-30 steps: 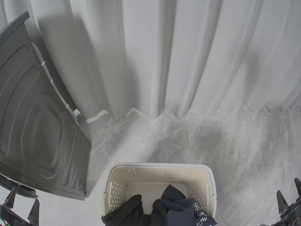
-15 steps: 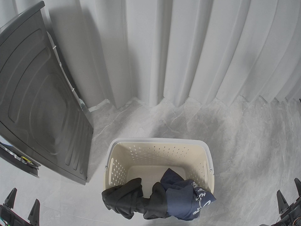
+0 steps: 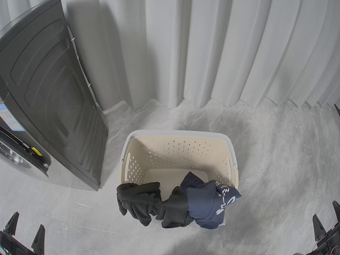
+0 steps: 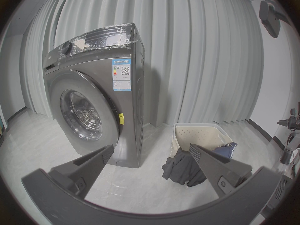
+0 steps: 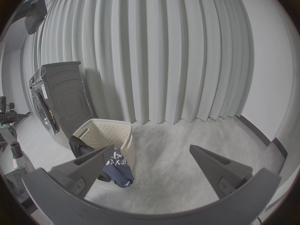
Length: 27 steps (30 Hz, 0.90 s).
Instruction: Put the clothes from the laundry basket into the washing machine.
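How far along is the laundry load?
Done: nothing loaded. The black garment and navy garment hang over the near rim of the laundry basket; the door of the washing machine stands ajar. In hand: nothing; left gripper and right gripper are open, empty, apart from the basket. Left: open the door wider, move both garments.

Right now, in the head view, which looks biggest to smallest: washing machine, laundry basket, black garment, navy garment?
1. washing machine, though partly cut off
2. laundry basket
3. black garment and navy garment look about alike
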Tool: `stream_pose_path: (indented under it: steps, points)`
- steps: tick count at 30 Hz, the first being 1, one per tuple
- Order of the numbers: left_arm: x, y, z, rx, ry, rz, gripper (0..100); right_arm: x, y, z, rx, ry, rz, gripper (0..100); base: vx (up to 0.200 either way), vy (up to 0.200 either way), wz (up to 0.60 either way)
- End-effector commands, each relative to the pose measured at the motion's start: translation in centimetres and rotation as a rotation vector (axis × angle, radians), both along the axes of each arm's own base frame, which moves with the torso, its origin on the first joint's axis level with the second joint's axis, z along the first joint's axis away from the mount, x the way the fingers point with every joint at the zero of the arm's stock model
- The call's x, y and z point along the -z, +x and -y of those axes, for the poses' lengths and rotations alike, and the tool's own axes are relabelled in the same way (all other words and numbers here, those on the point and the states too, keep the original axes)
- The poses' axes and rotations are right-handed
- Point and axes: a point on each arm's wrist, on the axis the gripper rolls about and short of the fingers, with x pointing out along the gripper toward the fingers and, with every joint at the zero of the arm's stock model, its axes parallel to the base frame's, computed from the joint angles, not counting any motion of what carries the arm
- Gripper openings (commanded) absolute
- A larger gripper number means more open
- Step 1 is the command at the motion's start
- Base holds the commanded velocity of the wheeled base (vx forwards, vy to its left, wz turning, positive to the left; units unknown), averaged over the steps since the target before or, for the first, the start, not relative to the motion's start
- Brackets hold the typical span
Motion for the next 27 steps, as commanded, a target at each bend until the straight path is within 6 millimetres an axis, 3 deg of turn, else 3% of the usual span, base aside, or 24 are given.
stream_pose_path:
  steps: [1, 19, 27]
  points:
    - [0.54, 0.0, 0.0, -0.001, 0.0, -0.003, 100, 0.47, 0.05, 0.0, -0.002, 0.0, -0.007, 100, -0.2, 0.0, 0.0]
    - [0.54, 0.01, 0.0, 0.0, 0.0, -0.004, 100, 0.47, 0.05, 0.0, -0.004, 0.0, -0.007, 100, 0.0, 0.0, 0.0]
    - [0.54, 0.01, 0.0, 0.0, 0.0, -0.004, 100, 0.47, 0.05, 0.0, -0.004, 0.0, -0.007, 100, 0.0, 0.2, 0.0]
